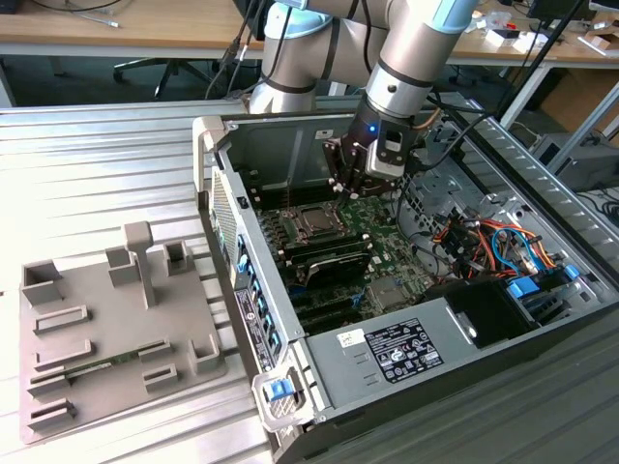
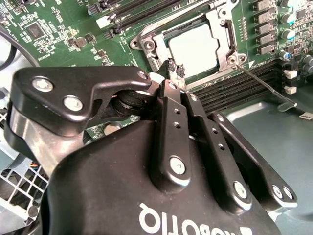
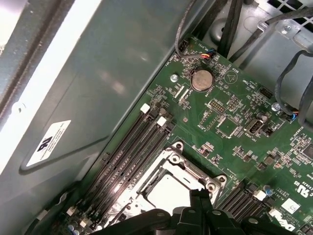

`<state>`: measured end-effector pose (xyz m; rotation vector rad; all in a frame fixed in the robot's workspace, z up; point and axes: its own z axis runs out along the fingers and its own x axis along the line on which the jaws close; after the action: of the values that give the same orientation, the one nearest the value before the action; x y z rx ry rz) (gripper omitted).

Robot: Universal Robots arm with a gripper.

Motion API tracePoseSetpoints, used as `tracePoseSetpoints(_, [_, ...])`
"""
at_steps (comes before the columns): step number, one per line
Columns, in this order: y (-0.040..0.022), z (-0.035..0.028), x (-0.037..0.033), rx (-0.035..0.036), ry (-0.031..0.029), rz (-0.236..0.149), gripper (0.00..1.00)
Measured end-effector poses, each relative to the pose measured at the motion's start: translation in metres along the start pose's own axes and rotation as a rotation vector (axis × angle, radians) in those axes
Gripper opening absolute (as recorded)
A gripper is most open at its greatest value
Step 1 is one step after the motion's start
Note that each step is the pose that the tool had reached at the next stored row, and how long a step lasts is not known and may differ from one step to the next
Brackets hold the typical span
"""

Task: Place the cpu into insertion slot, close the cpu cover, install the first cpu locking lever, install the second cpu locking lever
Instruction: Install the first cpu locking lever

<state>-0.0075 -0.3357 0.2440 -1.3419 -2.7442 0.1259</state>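
A slatted metal table (image 1: 97, 174) carries an open case (image 1: 218, 145), with desks and loose cables beyond it.

The cpu (image 2: 195, 49) lies flat in its socket on the board (image 1: 387, 237). Its pale top shows through the window of the cover (image 2: 222, 22), which looks to me to be folded down over it. One thin lever (image 2: 266, 83) springs from a socket corner and slants out across the memory slots (image 2: 220, 93), clear of the frame, so I judge it unlatched. I cannot pick out the other lever.

The gripper (image 2: 176, 67) hangs just above the socket's edge, on the side opposite that lever's corner and at the rim, not over the window. Its fingers are drawn almost together, with a sliver of gap at the tips. Something small and dark sits there, but I cannot tell whether it is pinched or merely behind them.

In the exterior view the chip lies toward the exterior view's left of the tips and a little nearer, close by. The lever's long axis runs away from the tips, out over the memory slots.

A grey fixture tray (image 1: 97, 319) sits on the table at the exterior view's left, well apart from the work.
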Motion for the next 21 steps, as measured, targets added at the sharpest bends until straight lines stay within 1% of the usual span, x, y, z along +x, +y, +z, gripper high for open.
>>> tracePoseSetpoints(11, [0.0000,0.0000,0.0000,0.0015,-0.0043,-0.038,0.11])
tracePoseSetpoints(18, [0.0000,0.0000,0.0000,0.0027,-0.0076,-0.068,0.11])
tracePoseSetpoints(21, [0.0000,0.0000,0.0000,0.0034,-0.0097,-0.087,0.11])
